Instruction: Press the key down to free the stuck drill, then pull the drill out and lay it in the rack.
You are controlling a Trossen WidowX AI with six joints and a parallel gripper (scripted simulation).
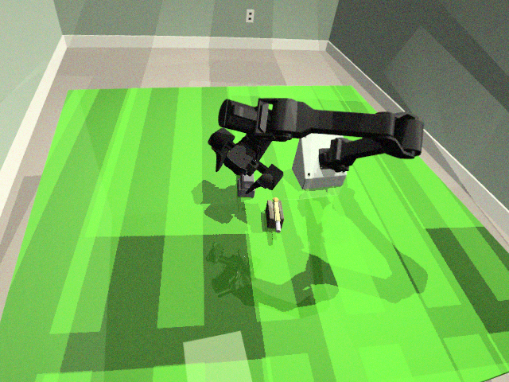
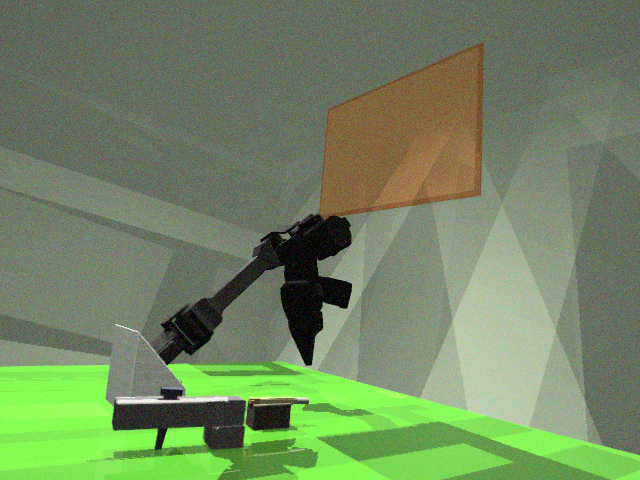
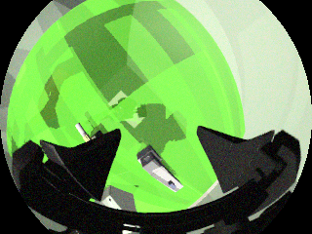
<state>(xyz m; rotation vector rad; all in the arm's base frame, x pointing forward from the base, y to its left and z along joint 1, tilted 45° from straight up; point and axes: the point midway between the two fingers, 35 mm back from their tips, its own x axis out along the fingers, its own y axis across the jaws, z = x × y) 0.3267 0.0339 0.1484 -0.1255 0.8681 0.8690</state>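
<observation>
Arm raised, claw spread and holding nothing

Top: the arm folded over the mat, the gripper beside the drill on its rack. Exterior: the gripper hung well above both. Wrist: fingers stood wide apart.

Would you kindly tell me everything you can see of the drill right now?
The drill is a slim rod, yellowish along most of its length with a pale grey tip. It lies flat on the small dark rack, its tip overhanging one end, beside the grey fixture. Nothing else touches it; the open pincer hangs above, holding nothing.
</observation>
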